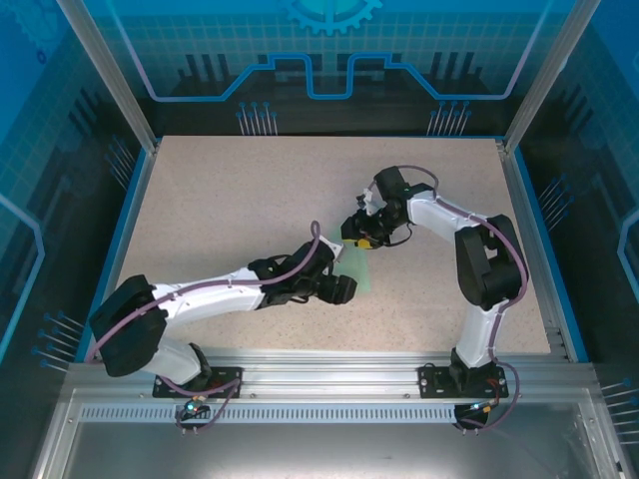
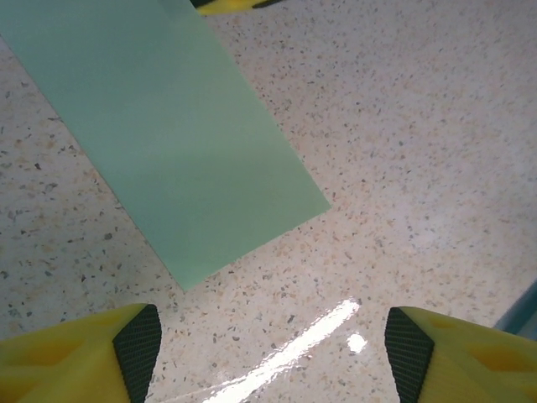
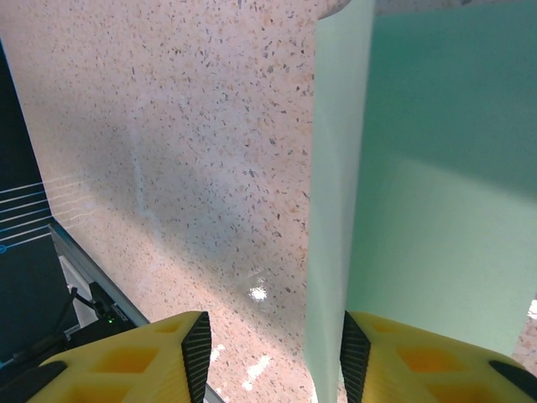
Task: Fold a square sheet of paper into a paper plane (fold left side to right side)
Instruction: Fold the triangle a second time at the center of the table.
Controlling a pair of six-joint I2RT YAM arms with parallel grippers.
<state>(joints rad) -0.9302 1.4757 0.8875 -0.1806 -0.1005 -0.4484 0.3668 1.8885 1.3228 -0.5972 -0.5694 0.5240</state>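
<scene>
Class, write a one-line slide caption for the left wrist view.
Open left gripper hovers short of the mint-green paper lying on the speckled table.

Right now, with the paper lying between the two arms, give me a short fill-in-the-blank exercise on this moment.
1. The sheet of paper on the table is pale ____ in colour.
2. The left gripper has its jaws ____, with nothing between them.
3. Seen from above, the paper lies ____ the left gripper and the right gripper.
Missing words: green; open; between.
</scene>
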